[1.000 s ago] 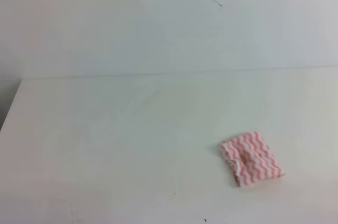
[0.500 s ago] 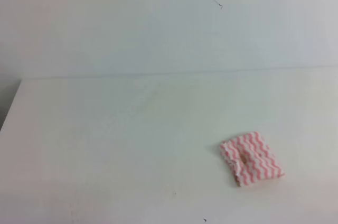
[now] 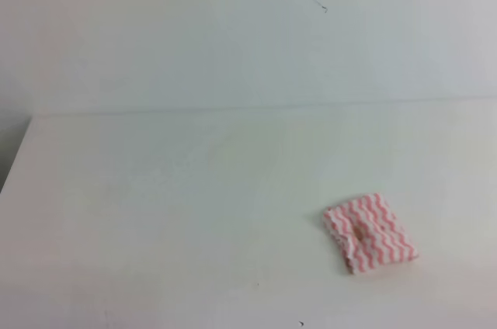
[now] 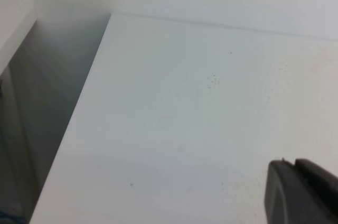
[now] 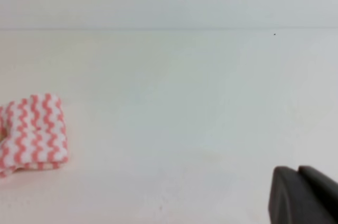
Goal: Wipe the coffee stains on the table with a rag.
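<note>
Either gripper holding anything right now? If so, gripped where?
Nothing held. The rag lies alone on the table, no gripper touching it. Only a dark corner of each gripper shows in the wrist views, with nothing in it.

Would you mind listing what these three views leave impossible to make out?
- Coffee stains: no blot shows on the table; a faint brownish spot sits mid-rag, too small to identify in the exterior high view.
- Rag, right wrist view: cut off by the left edge.
- Left gripper: only a dark corner at the frame edge of the left wrist view; jaws unreadable.
- Right gripper: likewise cropped in the right wrist view.
</note>
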You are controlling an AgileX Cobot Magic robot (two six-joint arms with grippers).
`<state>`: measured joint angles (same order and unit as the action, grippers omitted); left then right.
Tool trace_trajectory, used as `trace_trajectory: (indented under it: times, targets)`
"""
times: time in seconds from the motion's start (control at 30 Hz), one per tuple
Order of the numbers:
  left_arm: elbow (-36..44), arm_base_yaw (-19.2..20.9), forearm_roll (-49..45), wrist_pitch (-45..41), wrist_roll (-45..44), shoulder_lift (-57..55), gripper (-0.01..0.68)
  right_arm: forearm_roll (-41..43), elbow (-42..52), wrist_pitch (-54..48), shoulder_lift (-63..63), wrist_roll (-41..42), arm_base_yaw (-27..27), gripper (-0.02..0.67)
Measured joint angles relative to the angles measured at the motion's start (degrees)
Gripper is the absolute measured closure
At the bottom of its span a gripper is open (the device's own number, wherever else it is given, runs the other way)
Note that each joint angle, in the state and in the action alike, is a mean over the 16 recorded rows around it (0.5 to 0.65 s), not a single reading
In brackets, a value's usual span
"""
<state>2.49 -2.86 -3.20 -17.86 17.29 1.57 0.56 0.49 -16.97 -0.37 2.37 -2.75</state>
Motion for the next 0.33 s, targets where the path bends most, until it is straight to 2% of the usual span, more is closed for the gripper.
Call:
trace_trajectory:
  times: [0.33]
  targets:
    - [0.00, 0.00, 0.00, 0.00, 0.00, 0.00, 0.673, 0.03, 0.41, 1.18, -0.11, 0.08, 0.93, 0.649]
